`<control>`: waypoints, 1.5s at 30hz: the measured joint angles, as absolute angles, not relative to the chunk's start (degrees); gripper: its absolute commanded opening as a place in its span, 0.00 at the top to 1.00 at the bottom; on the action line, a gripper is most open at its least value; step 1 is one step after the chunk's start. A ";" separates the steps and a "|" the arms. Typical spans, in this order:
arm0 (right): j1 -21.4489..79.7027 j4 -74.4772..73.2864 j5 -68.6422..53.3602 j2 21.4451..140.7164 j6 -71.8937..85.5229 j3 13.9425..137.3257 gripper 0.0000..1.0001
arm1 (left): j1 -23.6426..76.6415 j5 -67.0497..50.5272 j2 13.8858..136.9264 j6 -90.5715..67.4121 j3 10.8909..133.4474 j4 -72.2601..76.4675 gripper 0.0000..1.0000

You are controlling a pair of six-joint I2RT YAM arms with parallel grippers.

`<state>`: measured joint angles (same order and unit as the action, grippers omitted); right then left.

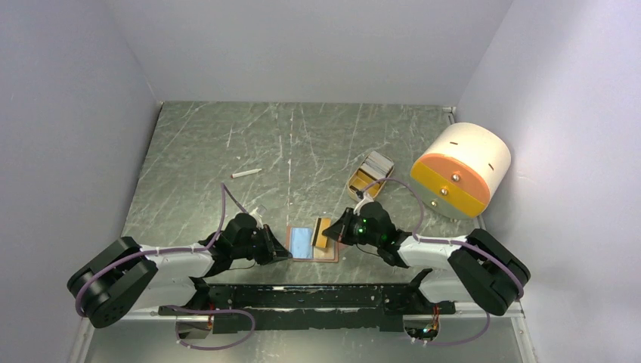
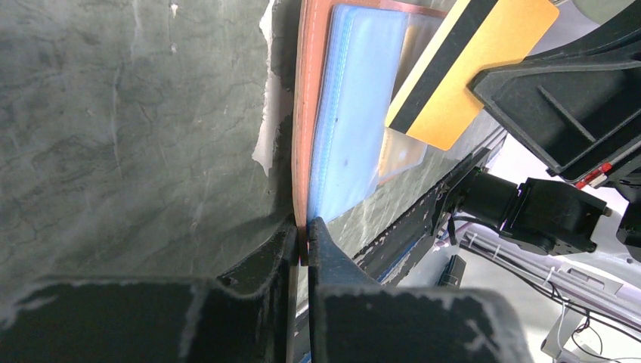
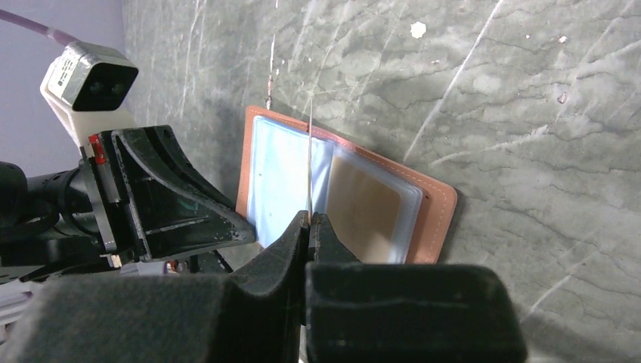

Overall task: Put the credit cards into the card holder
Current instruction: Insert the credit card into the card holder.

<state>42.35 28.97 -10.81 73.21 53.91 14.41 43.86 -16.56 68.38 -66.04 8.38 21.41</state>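
**Card insertion, two-arm hold.** The card holder lies open and flat close to the near edge of the table, about midway along it. Its clear, blue-tinted sleeves face up.

My left gripper has its fingers pressed fully together on the holder's left border, pinning that flap to the table. It has hold of nothing else.

My right gripper is likewise closed to a sliver, pinching the orange-yellow card by one end. The card stands on edge over the middle of the holder, with its black stripe on the side nearer the left arm. From the right wrist it shows only as a thin line. I cannot tell whether its lower edge already touches a sleeve.

To do this step well, I judge that I should:
- bring the card's leading edge to the open mouth of a sleeve;
- lower the card until it lies nearly parallel to the leaf;
- slide it along the pocket rather than press down onto it.

The left hold should be firm, so that the holder neither skids nor folds shut. The thin sleeve will probably buckle if a corner catches, so a square, slow entry seems wise.

The other credit cards stand in the tan tray toward the far right of the table, beside the cream-and-orange cylinder.
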 measured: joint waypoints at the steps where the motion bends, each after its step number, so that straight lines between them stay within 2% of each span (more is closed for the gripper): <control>1: 42.33 29.36 -10.68 73.36 54.02 14.13 1.00 | 43.86 -16.56 68.45 -66.06 8.32 21.58 0.91; 20: 42.33 41.30 -14.85 79.44 59.92 10.76 1.00 | 43.86 -16.62 69.45 -66.46 7.81 22.83 0.91; 33: 42.33 41.80 -17.19 79.70 62.96 10.13 1.00 | 43.86 -16.67 69.60 -66.48 7.81 23.07 0.91; 45: 42.33 44.51 -20.84 85.27 65.98 10.15 1.00 | 43.86 -16.71 69.67 -66.46 7.81 23.11 0.91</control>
<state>42.33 44.51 -20.84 85.27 65.98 10.15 43.86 -16.71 69.67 -66.46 7.81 23.11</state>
